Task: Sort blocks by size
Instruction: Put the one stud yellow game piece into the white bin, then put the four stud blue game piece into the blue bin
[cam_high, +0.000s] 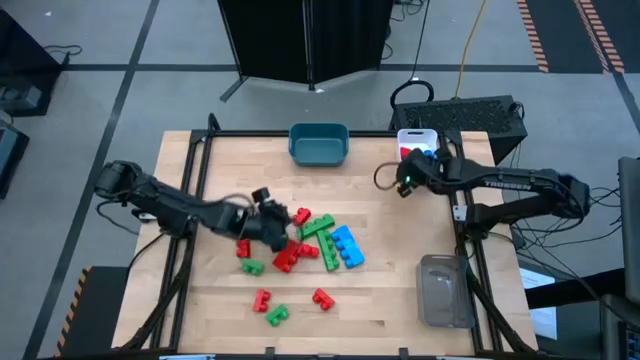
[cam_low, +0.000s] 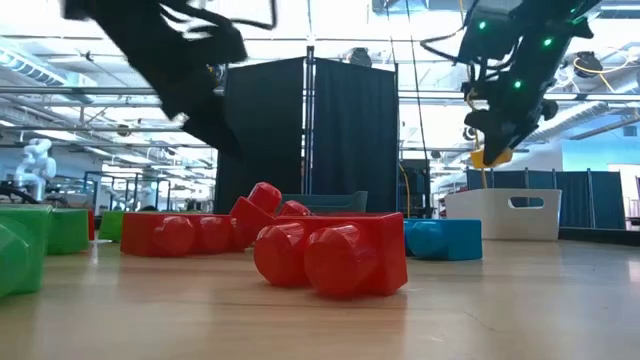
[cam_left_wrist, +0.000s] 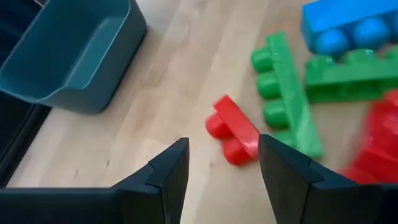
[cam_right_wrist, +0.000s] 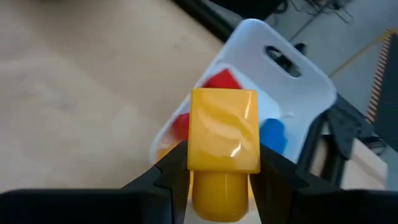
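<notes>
The left pincer (cam_high: 277, 222) hangs just above the pile of blocks (cam_high: 320, 242) in the middle of the table (cam_high: 380, 290). Its two fingers are apart and hold nothing. A small red block (cam_left_wrist: 233, 130) lies on the wood right in front of them, beside a long green block (cam_left_wrist: 287, 93).

These blocks look like hard, light plastic. They are smooth, so they may slip. The best place to take hold is probably the two flat sides, not the round bumps.

The teal bin (cam_high: 319, 144) sits at the far edge of the table.

The right pincer (cam_right_wrist: 224, 165) is clamped on a small yellow block (cam_right_wrist: 224, 134), one finger on each flat side. It holds the block up in the air over the white bin (cam_right_wrist: 283, 74), where a red block and a blue block already lie.
</notes>
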